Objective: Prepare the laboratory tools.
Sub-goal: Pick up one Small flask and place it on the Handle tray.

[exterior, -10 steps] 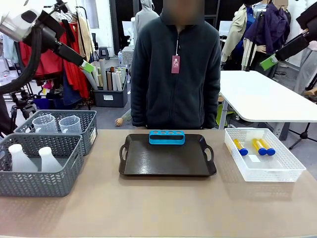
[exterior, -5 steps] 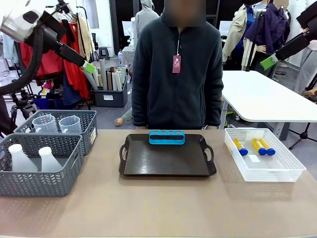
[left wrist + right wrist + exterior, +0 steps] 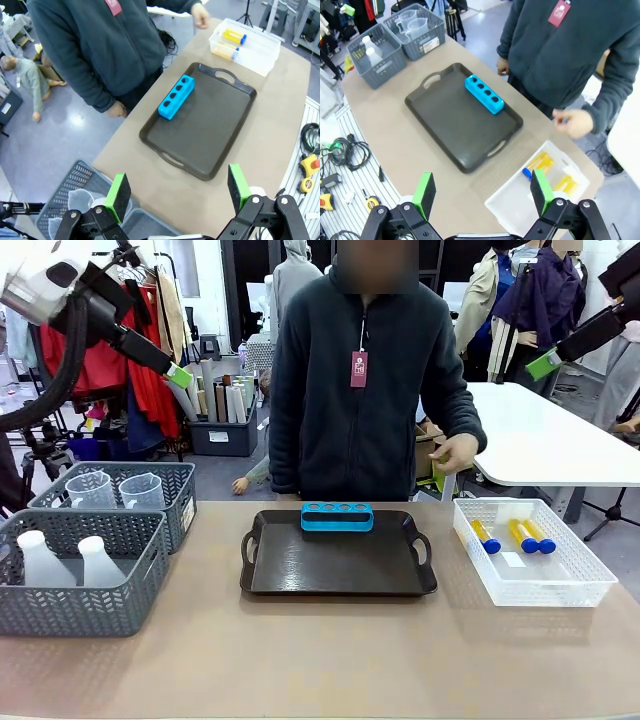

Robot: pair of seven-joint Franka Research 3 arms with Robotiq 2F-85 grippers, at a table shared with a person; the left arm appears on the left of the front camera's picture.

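**Nothing gripped, everything in containers**

On the bench (image 3: 300,670), a dark tray (image 3: 335,580) sat between two grey baskets (image 3: 80,608), which held flasks (image 3: 40,562) and beakers (image 3: 92,490), and a white mesh bin (image 3: 560,588). The left tool (image 3: 178,189) and right tool (image 3: 482,191) hung high, fingers spread, empty. Blue-capped tubes (image 3: 522,535), seemingly three, lay in the bin.

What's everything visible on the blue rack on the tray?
The blue rack is a bright blue, plastic-looking oblong block with four round holes in a row on top, no tubes in them. It lies flat on the dark tray, along the far edge nearest the person, about midway between the handles. Only the tray touches it.
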